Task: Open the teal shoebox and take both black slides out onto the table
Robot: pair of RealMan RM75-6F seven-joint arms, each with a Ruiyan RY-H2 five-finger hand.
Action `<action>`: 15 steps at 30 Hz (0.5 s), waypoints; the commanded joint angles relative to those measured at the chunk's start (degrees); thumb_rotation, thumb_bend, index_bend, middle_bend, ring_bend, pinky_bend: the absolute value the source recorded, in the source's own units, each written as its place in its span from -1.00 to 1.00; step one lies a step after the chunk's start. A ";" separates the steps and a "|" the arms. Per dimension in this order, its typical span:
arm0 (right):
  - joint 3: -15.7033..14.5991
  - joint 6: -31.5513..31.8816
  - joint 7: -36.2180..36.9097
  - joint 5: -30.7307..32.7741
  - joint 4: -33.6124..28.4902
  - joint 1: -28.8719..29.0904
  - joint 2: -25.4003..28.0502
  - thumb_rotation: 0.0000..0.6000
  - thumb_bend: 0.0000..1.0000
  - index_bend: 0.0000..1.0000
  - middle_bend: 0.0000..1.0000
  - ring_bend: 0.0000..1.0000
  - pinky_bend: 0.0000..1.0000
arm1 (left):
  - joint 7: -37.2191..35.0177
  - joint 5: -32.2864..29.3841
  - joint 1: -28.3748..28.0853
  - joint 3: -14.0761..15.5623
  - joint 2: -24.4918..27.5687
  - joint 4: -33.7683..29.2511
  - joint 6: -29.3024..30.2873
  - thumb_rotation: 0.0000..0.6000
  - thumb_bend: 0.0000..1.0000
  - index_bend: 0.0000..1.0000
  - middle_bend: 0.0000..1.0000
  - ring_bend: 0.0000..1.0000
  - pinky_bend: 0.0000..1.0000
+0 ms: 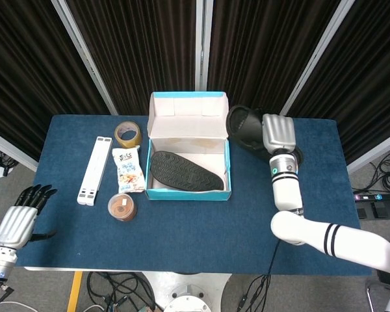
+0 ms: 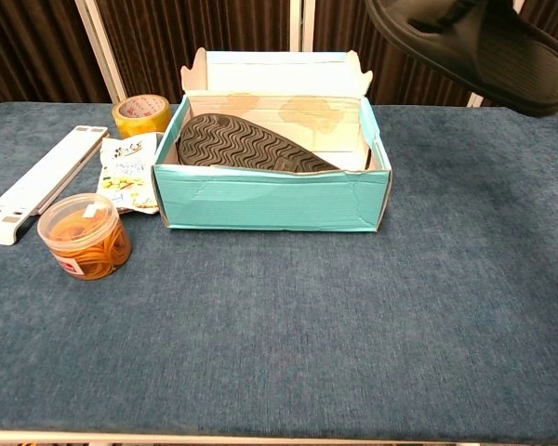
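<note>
The right hand grips one black slide and holds it in the air to the right of the teal shoebox, above the table; its fingers wrap the slide's far side and are mostly hidden behind the silver back of the hand. In the chest view this lifted slide runs across the upper right corner, its long axis sloping down toward the right. The second black slide lies inside the shoebox, ridged sole up, its long axis running diagonally from the box's back left toward its front right. The box's lid stands open at the back. Left of the shoebox lie a snack packet, a roll of brown tape, a jar of rubber bands and a white folding stand. The left hand hangs off the table's left edge, holding nothing, fingers extended. The blue felt tabletop stands before dark ribbed curtains.
</note>
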 commanded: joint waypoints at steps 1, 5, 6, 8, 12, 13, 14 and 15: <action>-1.19 -2.87 3.11 -0.02 3.58 -2.68 0.12 1.00 -0.20 -0.12 0.10 0.02 0.38 | 0.22 0.01 -0.06 0.06 0.04 -0.16 -0.11 1.00 -0.76 -0.78 -0.88 -1.00 -0.87; -1.68 -5.09 6.42 -0.53 8.29 -4.76 -1.07 1.00 -0.20 -0.12 0.10 0.02 0.38 | 0.47 -0.01 -0.20 0.19 0.19 -0.41 -0.44 1.00 -0.76 -0.78 -0.88 -1.00 -0.87; -1.75 -5.64 7.23 -0.57 9.40 -5.25 -1.45 1.00 -0.20 -0.12 0.10 0.02 0.38 | 0.49 -0.01 -0.20 0.17 0.20 -0.45 -0.39 1.00 -0.76 -0.78 -0.88 -1.00 -0.87; -1.72 -7.19 9.19 -0.34 12.06 -6.32 -2.45 1.00 -0.20 -0.12 0.10 0.02 0.38 | 0.52 -0.09 -0.19 0.13 0.13 -0.47 -0.34 1.00 -0.76 -0.78 -0.88 -1.00 -0.87; -1.86 -10.31 11.21 0.16 17.46 -7.47 -4.51 1.00 -0.21 -0.12 0.09 0.02 0.37 | 0.95 -0.07 -0.39 0.33 0.04 -0.43 -0.85 1.00 -0.76 -0.78 -0.88 -1.00 -0.87; -1.86 -10.89 11.41 0.18 18.40 -7.58 -4.86 1.00 -0.22 -0.12 0.09 0.02 0.37 | 1.07 -0.07 -0.41 0.35 0.02 -0.48 -0.90 1.00 -0.76 -0.78 -0.88 -1.00 -0.87; -1.85 -11.44 11.56 0.21 19.25 -7.65 -5.18 1.00 -0.22 -0.12 0.09 0.02 0.36 | 1.17 -0.09 -0.42 0.34 0.00 -0.52 -0.90 1.00 -0.76 -0.78 -0.88 -1.00 -0.87; -1.85 -11.94 11.62 0.21 20.01 -7.69 -5.47 1.00 -0.23 -0.12 0.08 0.02 0.36 | 1.24 -0.13 -0.42 0.33 -0.01 -0.57 -0.89 1.00 -0.76 -0.78 -0.88 -1.00 -0.87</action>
